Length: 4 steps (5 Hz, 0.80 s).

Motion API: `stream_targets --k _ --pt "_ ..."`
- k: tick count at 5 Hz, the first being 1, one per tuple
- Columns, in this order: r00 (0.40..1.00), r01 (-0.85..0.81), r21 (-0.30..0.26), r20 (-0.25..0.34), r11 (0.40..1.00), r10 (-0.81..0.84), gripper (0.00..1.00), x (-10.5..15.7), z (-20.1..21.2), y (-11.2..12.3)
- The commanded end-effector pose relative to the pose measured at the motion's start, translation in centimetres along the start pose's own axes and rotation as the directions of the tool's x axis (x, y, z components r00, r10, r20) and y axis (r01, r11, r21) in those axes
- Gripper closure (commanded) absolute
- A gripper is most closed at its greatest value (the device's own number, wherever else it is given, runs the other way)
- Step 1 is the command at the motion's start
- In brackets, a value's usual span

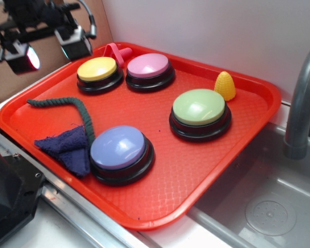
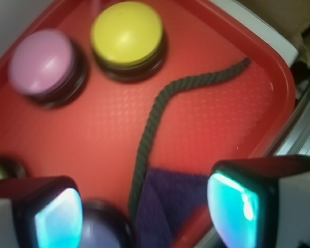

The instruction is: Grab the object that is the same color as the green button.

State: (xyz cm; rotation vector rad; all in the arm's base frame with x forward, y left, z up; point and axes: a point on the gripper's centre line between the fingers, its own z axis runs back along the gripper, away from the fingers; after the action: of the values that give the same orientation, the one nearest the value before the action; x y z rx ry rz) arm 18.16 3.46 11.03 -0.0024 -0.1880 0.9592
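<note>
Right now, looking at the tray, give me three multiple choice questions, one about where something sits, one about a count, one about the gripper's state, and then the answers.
1. Where does the dark green rope lie on the red tray?
A. Curving from the tray's edge down beside the dark blue cloth
B. Coiled on top of the green button
C. In the sink

2. How many dome buttons sit on the tray?
A. Two
B. Four
C. Six

3. What state is the gripper in?
A. Shut on the rope
B. Shut on the cloth
C. Open, holding nothing

Answers: 1 A, the exterior view shows the rope running along to the cloth. 2 B, yellow, pink, green and lavender-blue domes show. 3 C, the wrist view shows both fingers spread apart above the rope and cloth.
</note>
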Motion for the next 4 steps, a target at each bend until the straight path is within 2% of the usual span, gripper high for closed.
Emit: stream_targets --k 1,3,4 --pt "0.994 -0.104 0.027 0.049 0.994 0.102 0.00 1.7 -5.7 0.6" --pt "0.991 -0.134 0.002 0.024 0.991 0.134 0.00 2.5 -9.1 1.1" --pt "0.992 -0.122 0.016 0.013 0.992 0.122 0.00 2.7 -10.0 1.1"
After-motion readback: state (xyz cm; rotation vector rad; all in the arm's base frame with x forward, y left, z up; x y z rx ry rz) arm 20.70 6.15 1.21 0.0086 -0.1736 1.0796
